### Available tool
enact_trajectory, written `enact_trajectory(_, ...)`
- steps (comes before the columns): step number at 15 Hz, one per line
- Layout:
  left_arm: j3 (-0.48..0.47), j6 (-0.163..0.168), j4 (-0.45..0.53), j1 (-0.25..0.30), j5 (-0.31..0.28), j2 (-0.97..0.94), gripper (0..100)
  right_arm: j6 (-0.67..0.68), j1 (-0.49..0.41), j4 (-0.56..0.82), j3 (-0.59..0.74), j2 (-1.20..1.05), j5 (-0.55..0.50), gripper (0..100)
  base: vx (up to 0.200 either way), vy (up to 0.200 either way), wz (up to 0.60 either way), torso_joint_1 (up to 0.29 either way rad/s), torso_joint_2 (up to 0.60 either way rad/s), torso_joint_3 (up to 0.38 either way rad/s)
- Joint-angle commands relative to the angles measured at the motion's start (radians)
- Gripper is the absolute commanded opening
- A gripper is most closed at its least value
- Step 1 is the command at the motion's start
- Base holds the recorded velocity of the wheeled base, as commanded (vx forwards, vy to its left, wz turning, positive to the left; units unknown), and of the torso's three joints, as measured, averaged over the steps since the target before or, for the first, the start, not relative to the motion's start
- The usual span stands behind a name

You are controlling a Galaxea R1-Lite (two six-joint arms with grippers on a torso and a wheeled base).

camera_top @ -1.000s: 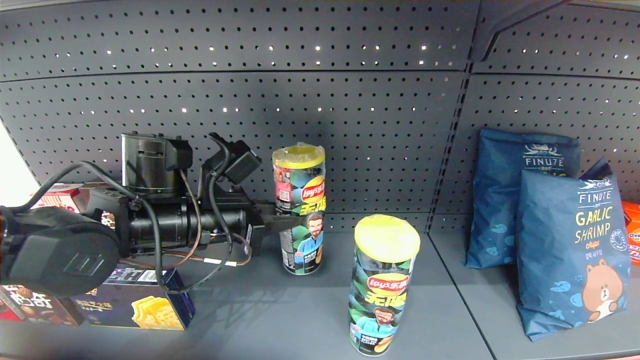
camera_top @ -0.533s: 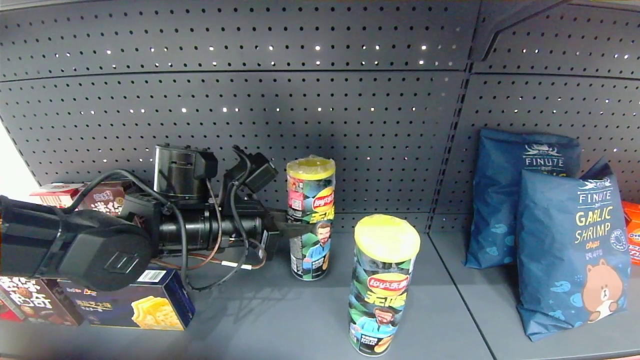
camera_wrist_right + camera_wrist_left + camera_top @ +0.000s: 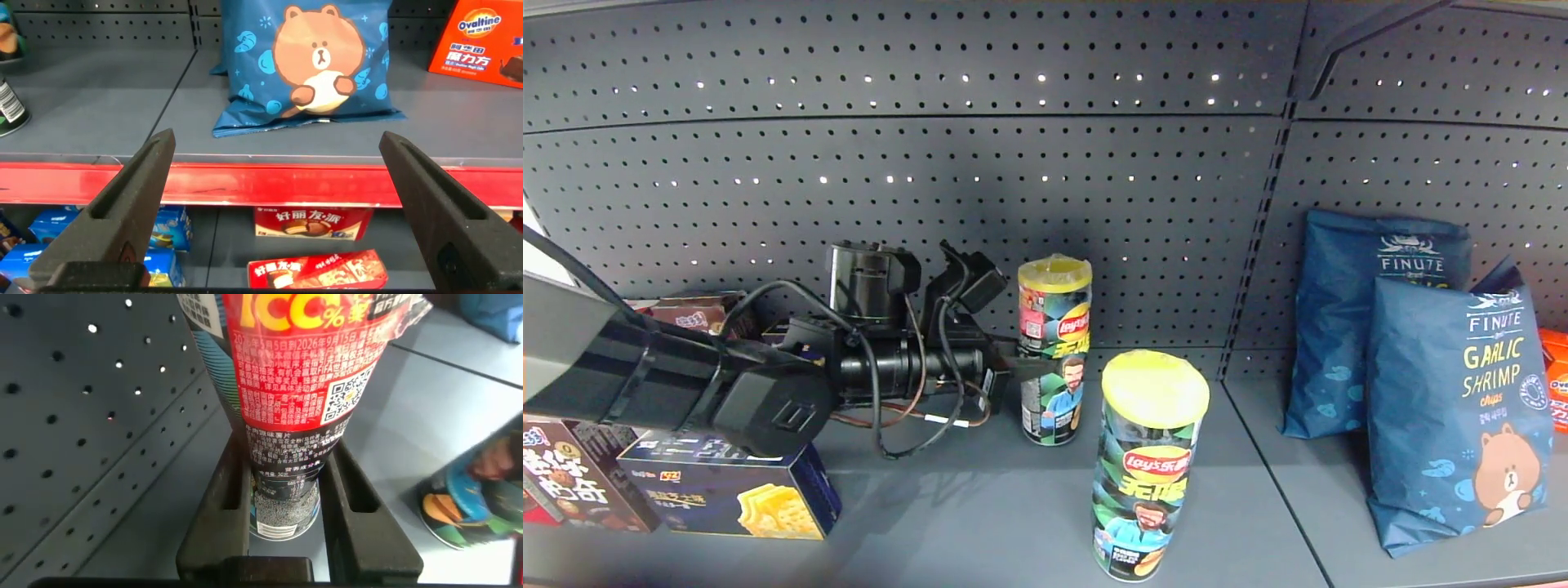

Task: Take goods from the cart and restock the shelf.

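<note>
Yellow-lidded rear can (image 3: 1054, 327) is pinched in your L gripper (image 3: 286, 490), front can (image 3: 1150, 465) stands on shelf (image 3: 980, 506), 2 cans total; R gripper (image 3: 278, 143) has jaws spread.

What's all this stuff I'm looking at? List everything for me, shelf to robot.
Shelf: 1, grey, pegboard behind.
Chip cans: 2, yellow-lidded; held chip can near the pegboard, front chip can standing at the front.
Snack bags: 2, blue, right side; front bag, back bag.
Orange box: 1, far right.
Cracker box: 1, dark blue, front left.
Brown box: 1, left edge.
Red boxes: 2, level below.
Left gripper: 1, black, shut on the held chip can.
Right gripper: 1, black, open, before the shelf's edge.
</note>
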Motion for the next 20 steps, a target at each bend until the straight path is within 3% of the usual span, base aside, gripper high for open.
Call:
enact_trajectory(1, -0.003, 0.000, -0.001, -0.001, 0.000, 0.026, 0, 0.000, 0.000, -0.001, 0.000, 0.001, 0.000, 100, 0.000, 0.000, 0.00, 0.000, 0.00, 0.000)
enact_trajectory(6, -0.001, -0.006, -0.048, -0.001, 0.000, 0.048, 0, 0.000, 0.000, -0.001, 0.000, 0.001, 0.000, 100, 0.000, 0.000, 0.00, 0.000, 0.00, 0.000)
enact_trajectory(10, -0.014, -0.058, -0.096, -0.012, 0.000, 0.068, 0, 0.000, 0.000, -0.001, 0.000, 0.001, 0.000, 100, 0.000, 0.000, 0.00, 0.000, 0.00, 0.000)
enact_trajectory(20, -0.070, -0.063, -0.097, -0.033, 0.001, 0.115, 0, 0.000, 0.000, -0.001, 0.000, 0.001, 0.000, 100, 0.000, 0.000, 0.00, 0.000, 0.00, 0.000)
